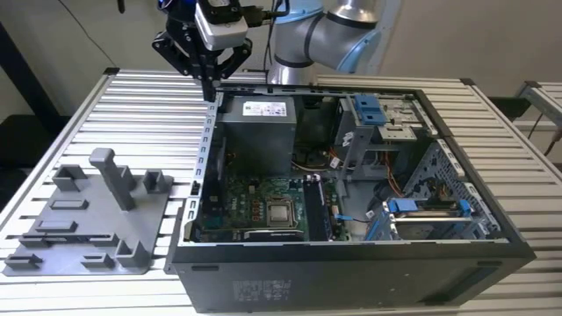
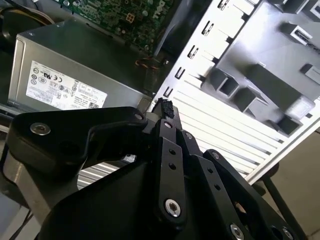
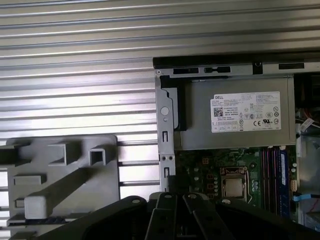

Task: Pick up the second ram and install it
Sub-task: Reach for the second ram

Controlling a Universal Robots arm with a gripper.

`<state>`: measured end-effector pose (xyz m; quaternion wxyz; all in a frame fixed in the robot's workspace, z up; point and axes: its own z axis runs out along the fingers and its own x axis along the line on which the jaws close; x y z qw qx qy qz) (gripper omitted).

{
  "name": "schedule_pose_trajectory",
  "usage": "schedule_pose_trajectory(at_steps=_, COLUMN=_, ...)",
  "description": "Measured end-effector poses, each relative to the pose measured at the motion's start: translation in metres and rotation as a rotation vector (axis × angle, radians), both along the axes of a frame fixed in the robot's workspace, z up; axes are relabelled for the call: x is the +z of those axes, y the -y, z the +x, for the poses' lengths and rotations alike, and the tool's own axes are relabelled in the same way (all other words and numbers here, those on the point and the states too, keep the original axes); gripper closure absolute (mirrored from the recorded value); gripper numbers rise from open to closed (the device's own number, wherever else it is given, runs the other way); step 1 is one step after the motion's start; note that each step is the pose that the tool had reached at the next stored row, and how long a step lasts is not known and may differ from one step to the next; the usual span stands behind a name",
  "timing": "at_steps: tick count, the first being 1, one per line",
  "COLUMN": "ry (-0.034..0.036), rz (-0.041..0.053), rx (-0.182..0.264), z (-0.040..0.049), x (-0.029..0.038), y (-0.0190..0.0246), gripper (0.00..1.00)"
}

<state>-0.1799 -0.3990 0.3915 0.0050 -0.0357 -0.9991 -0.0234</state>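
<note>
Above the case's far corner, on the exterior view's left: the gripper (image 1: 210, 92) hangs with its fingers pointing down, the tips about level with the rim of the open computer case (image 1: 351, 270).
Fingers: drawn together to 1 narrow point in both wrist views, with no long stick reaching out on either side, so I judge them closed on nothing.
Nearest thing: the case's side wall just beside the power supply (image 1: 255, 112); I cannot tell whether the tips touch the wall.
Second ram: I cannot pick it out with certainty. Long, thin strips stand edge-on in the memory slots (image 3: 273, 170) beside the processor socket (image 1: 279, 212), and it may be 1 of them.
Holder tray: the grey holder tray (image 1: 88, 217) lies on the slatted table (image 1: 131, 112), well apart from the gripper, on the exterior view's left of the case; its posts and recesses are plain to see, and a long, thin dark strip that may be a stick lies among them.
Done so far: nothing I can confirm; no stick is seen in the fingers.
Left to do: by my judgement both the pick-up and the seating in a slot, unless a strip in the slots is already the one meant.
</note>
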Motion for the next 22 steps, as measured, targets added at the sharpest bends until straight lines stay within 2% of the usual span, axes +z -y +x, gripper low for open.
schedule_pose_trajectory(at_steps=22, ry=-0.0011, rz=0.0001, rx=0.0, z=-0.0222, x=-0.0004, y=0.0002, gripper=0.89)
